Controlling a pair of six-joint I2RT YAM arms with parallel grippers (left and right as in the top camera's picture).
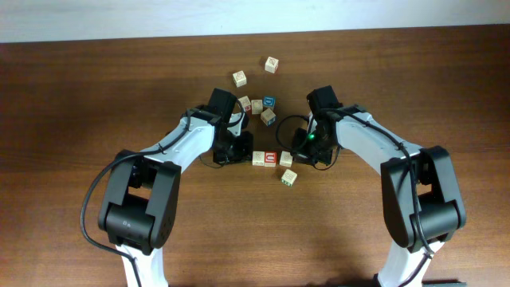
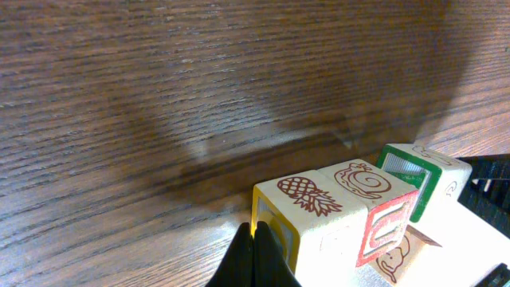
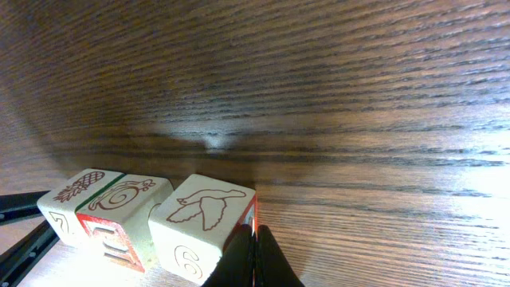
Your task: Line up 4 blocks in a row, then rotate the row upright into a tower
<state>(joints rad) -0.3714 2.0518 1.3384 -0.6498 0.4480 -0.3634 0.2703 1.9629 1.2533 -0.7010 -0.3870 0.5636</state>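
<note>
Three pale-wood blocks lie in a row mid-table: a pineapple block [image 1: 259,158] [image 2: 307,209] [image 3: 74,198], a snail block with a red face [image 1: 272,158] [image 2: 373,199] [image 3: 119,209], and a bird block with a green face [image 1: 286,159] [image 2: 414,170] [image 3: 203,223]. Just in front of the row, one more block [image 1: 288,177] [image 2: 396,253] sits turned askew. My left gripper [image 1: 248,156] [image 2: 259,257] is shut, its tips against the pineapple block's yellow-edged side. My right gripper [image 1: 296,157] [image 3: 253,257] is shut, its tips against the bird block's red-edged side.
Several more cubes lie behind the row: a blue-faced one [image 1: 270,102], two beside it [image 1: 245,104] [image 1: 257,104], one nearer [image 1: 268,117], and two farther back [image 1: 239,78] [image 1: 272,64]. The brown wooden table [image 1: 96,96] ends at a pale wall.
</note>
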